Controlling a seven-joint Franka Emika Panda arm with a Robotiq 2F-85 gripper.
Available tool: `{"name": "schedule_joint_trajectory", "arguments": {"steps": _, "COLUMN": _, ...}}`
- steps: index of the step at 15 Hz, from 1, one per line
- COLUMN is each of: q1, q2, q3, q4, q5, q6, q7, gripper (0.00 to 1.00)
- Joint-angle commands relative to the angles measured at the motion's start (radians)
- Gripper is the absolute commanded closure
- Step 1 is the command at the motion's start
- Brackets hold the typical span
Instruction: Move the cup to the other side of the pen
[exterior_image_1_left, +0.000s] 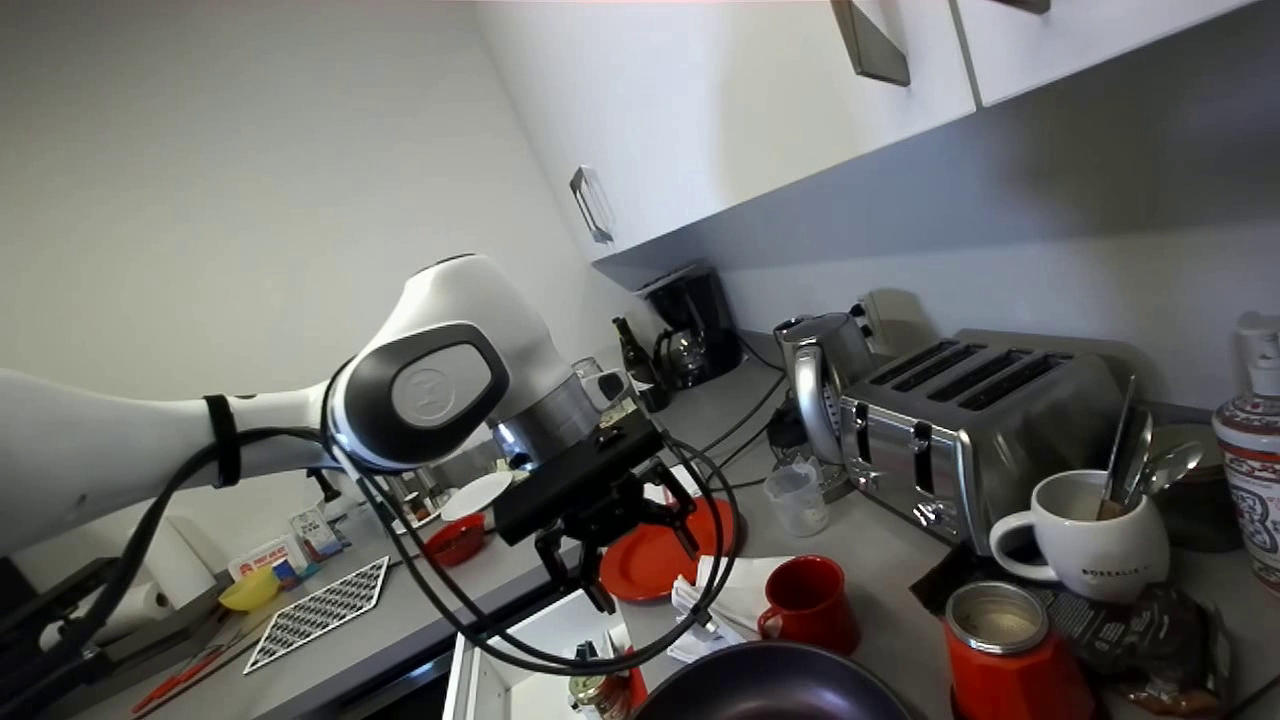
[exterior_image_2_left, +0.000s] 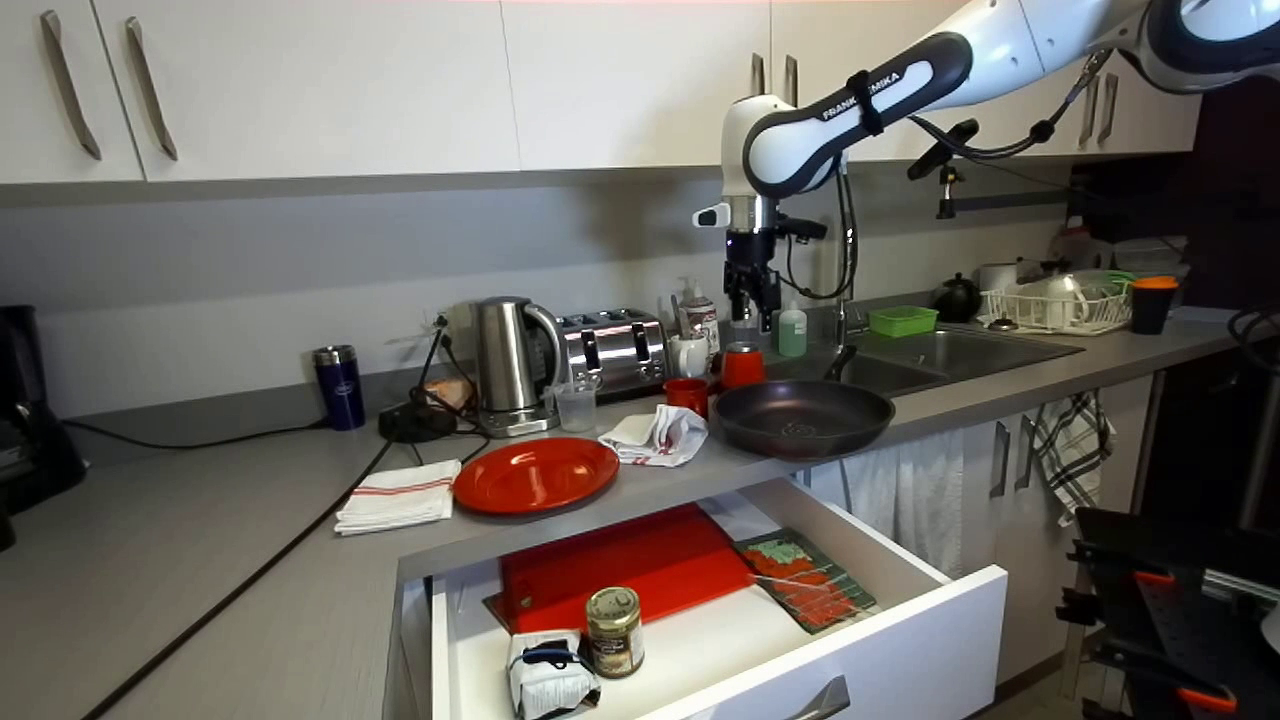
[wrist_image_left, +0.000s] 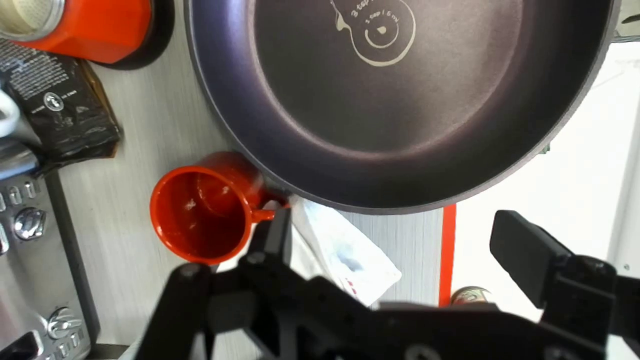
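Observation:
The small red cup (exterior_image_1_left: 812, 602) stands upright on the counter, close beside the dark frying pan (exterior_image_1_left: 775, 690). The cup (exterior_image_2_left: 687, 394) and pan (exterior_image_2_left: 800, 425) also show in an exterior view, the cup on the toaster side of the pan. In the wrist view the cup (wrist_image_left: 200, 215) is left of the pan (wrist_image_left: 390, 110), its handle near the rim; whether they touch I cannot tell. My gripper (exterior_image_1_left: 648, 575) is open and empty, raised above the counter; it also shows in an exterior view (exterior_image_2_left: 753, 318) and the wrist view (wrist_image_left: 392, 220). No pen shows.
A red-orange tin (exterior_image_2_left: 742, 367) and a white mug with spoons (exterior_image_1_left: 1085, 560) stand near the cup. The toaster (exterior_image_1_left: 990, 420) and kettle (exterior_image_2_left: 510, 365) line the wall. A crumpled cloth (exterior_image_2_left: 655, 435) and a red plate (exterior_image_2_left: 540, 475) lie above an open drawer (exterior_image_2_left: 860, 620).

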Motion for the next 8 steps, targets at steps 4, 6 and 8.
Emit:
{"name": "schedule_joint_trajectory", "arguments": {"steps": 4, "q1": -0.012, "q2": 0.042, "q3": 0.014, "q4": 0.011, "q5": 0.002, "q6": 0.036, "q7": -0.025, "gripper": 0.0}}
{"name": "schedule_joint_trajectory", "arguments": {"steps": 6, "q1": -0.015, "q2": 0.072, "q3": 0.023, "q4": 0.024, "q5": 0.01, "q6": 0.042, "q7": -0.048, "gripper": 0.0}}
{"name": "schedule_joint_trajectory", "arguments": {"steps": 8, "q1": -0.015, "q2": 0.097, "q3": 0.028, "q4": 0.033, "q5": 0.006, "q6": 0.059, "q7": -0.063, "gripper": 0.0}}
